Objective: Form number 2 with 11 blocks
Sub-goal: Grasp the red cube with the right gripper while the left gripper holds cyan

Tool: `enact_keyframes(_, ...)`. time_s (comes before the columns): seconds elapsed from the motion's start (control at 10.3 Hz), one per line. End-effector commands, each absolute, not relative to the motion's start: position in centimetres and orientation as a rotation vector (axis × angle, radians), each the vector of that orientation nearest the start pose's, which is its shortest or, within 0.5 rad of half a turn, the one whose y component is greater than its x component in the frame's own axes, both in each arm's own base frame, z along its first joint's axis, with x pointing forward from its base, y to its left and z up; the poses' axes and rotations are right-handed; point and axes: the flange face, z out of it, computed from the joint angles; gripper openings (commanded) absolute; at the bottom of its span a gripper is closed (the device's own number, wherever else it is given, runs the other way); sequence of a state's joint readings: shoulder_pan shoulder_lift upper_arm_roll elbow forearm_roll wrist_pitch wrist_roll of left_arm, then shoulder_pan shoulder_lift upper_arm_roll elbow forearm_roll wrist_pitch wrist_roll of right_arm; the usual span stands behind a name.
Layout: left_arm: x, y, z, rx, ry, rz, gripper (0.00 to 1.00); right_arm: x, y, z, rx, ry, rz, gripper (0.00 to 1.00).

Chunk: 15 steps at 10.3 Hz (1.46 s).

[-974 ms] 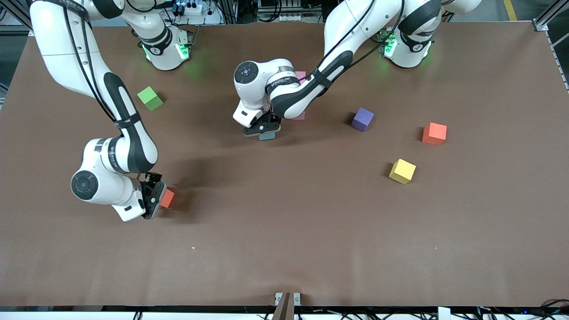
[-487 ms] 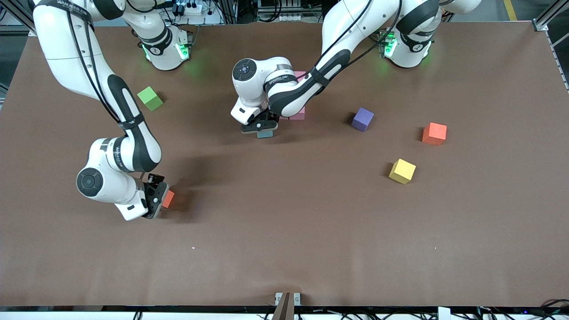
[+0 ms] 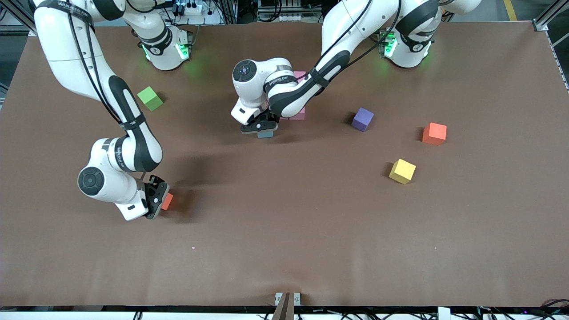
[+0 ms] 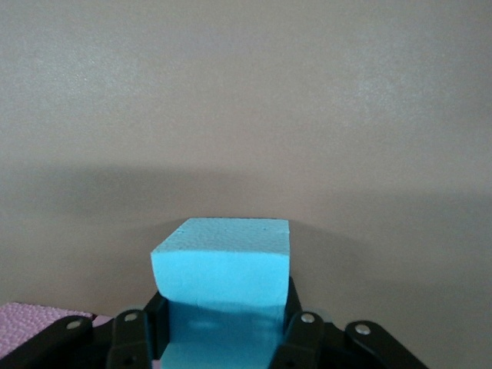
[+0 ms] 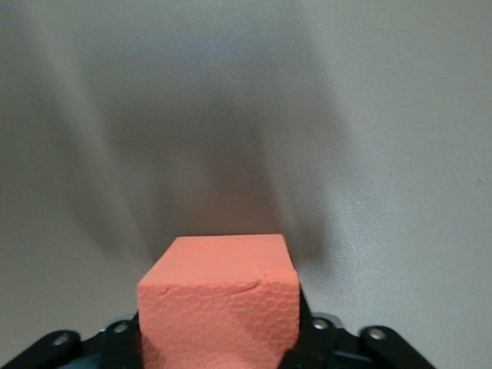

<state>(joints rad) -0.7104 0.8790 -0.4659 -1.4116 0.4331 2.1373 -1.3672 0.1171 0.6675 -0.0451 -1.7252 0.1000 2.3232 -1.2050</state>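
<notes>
Left gripper (image 3: 262, 129) clamped on light blue cube (image 4: 223, 288), 7 o'clock of pink cube (image 3: 298, 113). Right gripper (image 3: 156, 201) closing on red cube (image 5: 219, 307), over table (image 3: 284, 231).

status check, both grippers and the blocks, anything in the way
Left gripper shut on light blue cube, beside pink cubes. Right gripper closing on red cube. Digit unfinished; purple cube, yellow cube loose. Nothing blocking.

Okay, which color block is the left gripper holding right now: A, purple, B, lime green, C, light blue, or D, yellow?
C: the left gripper has its fingers closed on the sides of a light blue block, next to the pink blocks, while the right gripper is still closing on a red block.
</notes>
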Motion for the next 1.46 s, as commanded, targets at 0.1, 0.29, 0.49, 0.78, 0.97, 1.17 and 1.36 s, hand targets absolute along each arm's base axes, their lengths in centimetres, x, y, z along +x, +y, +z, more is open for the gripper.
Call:
enact_keyframes(0.1,35.2,-63.4,20.6,-3.098,-0.053,0.020,0.32,66.3,5.7,20.5,-2.517,-1.747,0.049,0.00)
enact_keyframes(0.29,35.1,-63.4,20.7,-3.099,-0.017,0.015,0.32,67.6,6.0,23.3,-2.534,-1.686,0.081,0.00)
enact_keyframes(0.49,34.5,-63.8,20.7,-3.099,0.026,0.009,0.33,68.1,6.8,25.1,-2.569,-1.575,0.145,0.00)
enact_keyframes(0.78,34.1,-63.9,20.6,-3.096,0.058,0.011,0.33,68.0,8.7,26.1,-2.632,-1.450,0.141,0.00)
enact_keyframes(0.97,34.2,-63.9,20.7,-3.095,0.066,0.011,0.36,67.9,8.8,26.5,-2.669,-1.376,0.144,0.00)
enact_keyframes(1.17,34.1,-63.7,20.5,-3.091,0.069,0.014,0.37,67.7,8.8,27.3,-2.681,-1.210,0.130,0.00)
enact_keyframes(1.36,34.3,-63.6,20.4,-3.089,0.062,0.014,0.37,67.7,8.5,27.7,-2.715,-1.105,0.129,0.00)
